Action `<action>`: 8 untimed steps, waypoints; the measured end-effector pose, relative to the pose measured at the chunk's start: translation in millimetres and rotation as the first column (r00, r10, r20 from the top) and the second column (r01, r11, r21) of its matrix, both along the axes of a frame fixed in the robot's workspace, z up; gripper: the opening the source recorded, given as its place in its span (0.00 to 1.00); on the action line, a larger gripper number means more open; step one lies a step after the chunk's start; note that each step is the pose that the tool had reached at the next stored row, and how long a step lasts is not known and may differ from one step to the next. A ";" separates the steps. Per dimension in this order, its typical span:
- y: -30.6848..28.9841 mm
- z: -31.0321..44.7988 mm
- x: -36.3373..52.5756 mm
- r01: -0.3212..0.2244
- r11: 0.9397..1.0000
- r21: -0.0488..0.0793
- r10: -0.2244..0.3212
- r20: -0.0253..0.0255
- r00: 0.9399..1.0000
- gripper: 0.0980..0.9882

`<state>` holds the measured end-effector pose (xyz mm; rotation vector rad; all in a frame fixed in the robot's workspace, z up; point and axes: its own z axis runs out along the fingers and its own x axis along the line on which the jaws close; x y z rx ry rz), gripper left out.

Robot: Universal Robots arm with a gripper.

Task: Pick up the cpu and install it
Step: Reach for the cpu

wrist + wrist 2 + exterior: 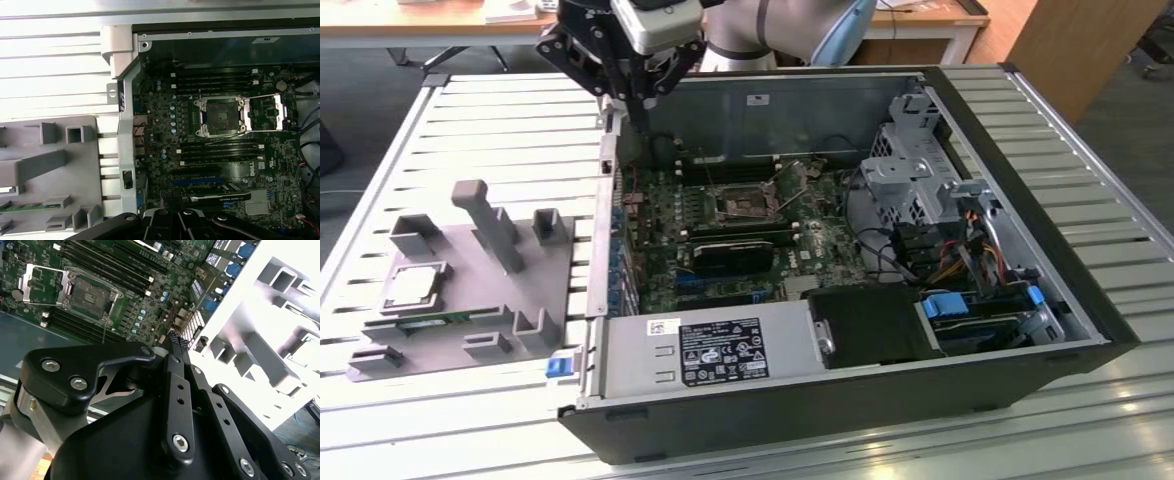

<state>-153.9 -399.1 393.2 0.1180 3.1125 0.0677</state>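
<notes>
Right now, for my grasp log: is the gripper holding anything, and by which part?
Nothing is held. The gripper is shut with nothing between its fingers, and the cpu lies on the grey tray, well apart from it.

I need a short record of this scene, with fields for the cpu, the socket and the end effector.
cpu: small flat square silver-topped cpu, lying in the grey plastic tray, not held
socket: metal-framed socket on the green motherboard, frame open, empty
end effector: black end effector, shut, holding nothing, above the open black computer case's edge, apart from the cpu
</notes>
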 end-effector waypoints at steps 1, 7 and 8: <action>0.0 0.0 -0.3 0.000 1.000 0.000 0.000 0.000 1.000 0.01; 0.0 0.0 -1.9 0.000 1.000 0.000 0.000 0.000 1.000 0.01; 0.0 0.0 -2.2 0.000 1.000 0.000 0.000 0.000 1.000 0.01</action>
